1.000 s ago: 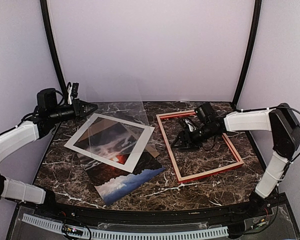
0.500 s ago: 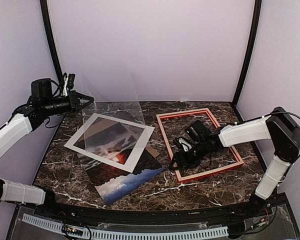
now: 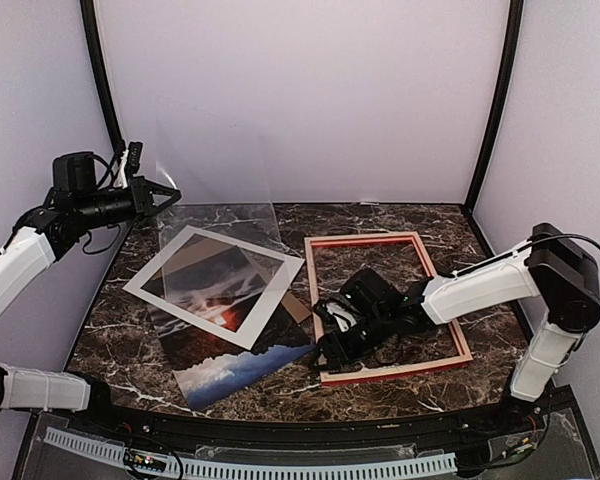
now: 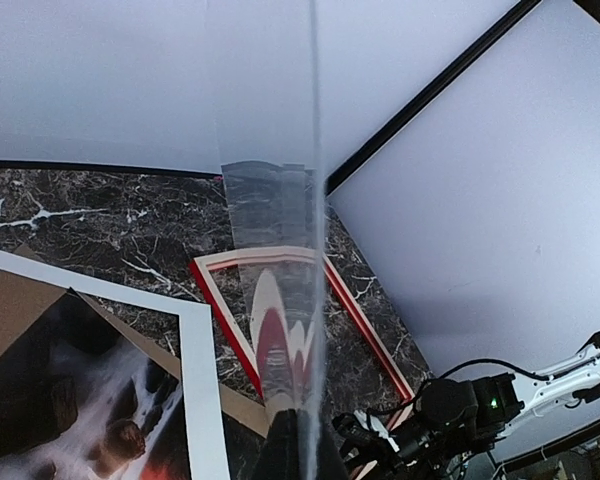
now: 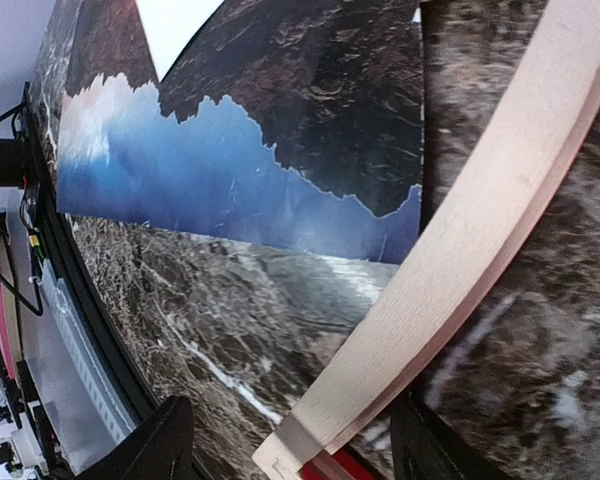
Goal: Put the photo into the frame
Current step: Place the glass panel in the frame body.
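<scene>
The photo (image 3: 235, 365) lies flat at the table's left front, with its upper part under a white-grey mat (image 3: 162, 262). To its right the red frame (image 3: 360, 240) lies face down, pale wood upward. My right gripper (image 3: 330, 352) is at the frame's near left corner. In the right wrist view the right gripper (image 5: 298, 440) stands open astride the pale rail of the frame (image 5: 460, 280), and the photo's blue edge (image 5: 230, 170) is just beyond. My left gripper (image 3: 168, 195) is raised at the far left, shut on a clear sheet (image 3: 220, 180) that stands upright.
A brown backing board (image 3: 298, 305) peeks out between mat and frame. In the left wrist view the clear sheet (image 4: 270, 260) shows edge-on, and it reflects the frame (image 4: 220, 320). Purple walls and black posts close in the marble table (image 3: 400, 390).
My right gripper slid toward the frame's near left corner, and the frame shifted left and turned squarer to the table. My left gripper lifted the clear sheet higher and further left.
</scene>
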